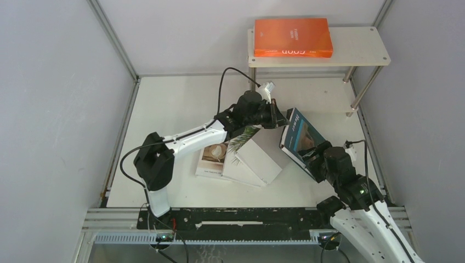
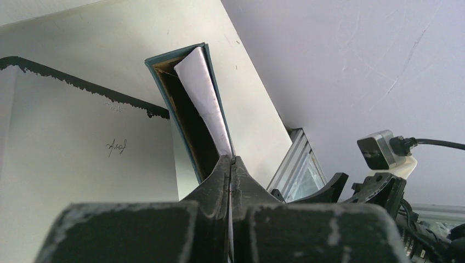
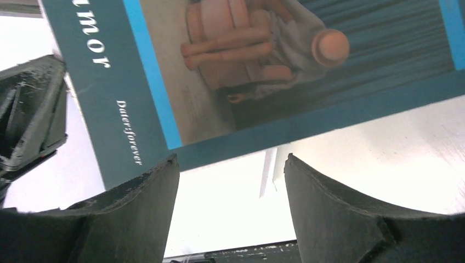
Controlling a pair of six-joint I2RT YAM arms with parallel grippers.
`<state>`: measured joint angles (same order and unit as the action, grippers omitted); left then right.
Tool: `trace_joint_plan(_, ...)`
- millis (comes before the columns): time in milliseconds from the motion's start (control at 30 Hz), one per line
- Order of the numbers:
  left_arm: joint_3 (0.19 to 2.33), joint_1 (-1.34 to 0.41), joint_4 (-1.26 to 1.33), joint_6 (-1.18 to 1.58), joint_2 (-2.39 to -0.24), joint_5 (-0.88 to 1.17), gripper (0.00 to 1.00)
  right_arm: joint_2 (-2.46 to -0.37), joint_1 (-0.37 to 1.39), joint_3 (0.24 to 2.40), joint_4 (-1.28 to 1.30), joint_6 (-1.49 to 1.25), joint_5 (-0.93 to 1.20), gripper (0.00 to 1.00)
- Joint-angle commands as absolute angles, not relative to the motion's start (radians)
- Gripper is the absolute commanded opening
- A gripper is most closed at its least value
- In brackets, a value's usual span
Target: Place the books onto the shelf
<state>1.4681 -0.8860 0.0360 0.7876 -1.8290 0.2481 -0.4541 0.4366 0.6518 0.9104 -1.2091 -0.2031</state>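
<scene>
Item: teal book (image 1: pixel 300 136), second of five for the shelf (image 1: pixel 362 49). Location: on the near side of the shelf, in front of the span between its front legs and well below its top board. It is tipped up off the table (image 1: pixel 181 104), cover picture facing up and toward the right arm. Long axis, as I read the overhead view: slanting from the shelf-side end down toward the near right, not square to the shelf's front edge. Left gripper (image 2: pixel 231 161): clenched flat, fingers pressed together on the book's shelf-side corner. The wrist view shows cover and a white leaf running into the fingertips, so I take it to be grasping the book by a thin layer. Right gripper (image 3: pixel 230 161): released, jaws standing well apart and grasping nothing. The book's lower edge lies just across the fingertips, and whether it touches them I cannot tell. Nearer arm: the left is nearer the shelf, while the right sits at the end of the book farther from it. Judgement: the next move turns on that lower edge dropping between the right jaws, so the book needs support at both ends before it goes up. Also logged: orange book (image 1: pixel 292 37) lying flat on the shelf's top board, left half. The coffee-cup book (image 1: pixel 211 158), palm-leaf book (image 1: pixel 239 143) and grey-white book (image 1: pixel 264 159) overlap on the table, near-left of the shelf.
</scene>
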Motion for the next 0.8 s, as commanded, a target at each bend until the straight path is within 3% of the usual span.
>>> trace_joint_plan(0, 1.500, -0.873, 0.069, 0.786, -1.771, 0.253, 0.00, -0.451, 0.520, 0.682, 0.973, -1.325, -0.331, 0.77)
trace_joint_plan(267, 1.503, -0.857, 0.055, 0.782, -1.771, 0.266, 0.00, -0.449, 0.625, 0.605, 0.947, -1.474, -0.387, 0.76)
trace_joint_plan(767, 1.497, -0.845, 0.052, 0.790, -1.780, 0.300, 0.00, -0.435, 0.652, 0.522, 0.860, -1.582, -0.494, 0.74)
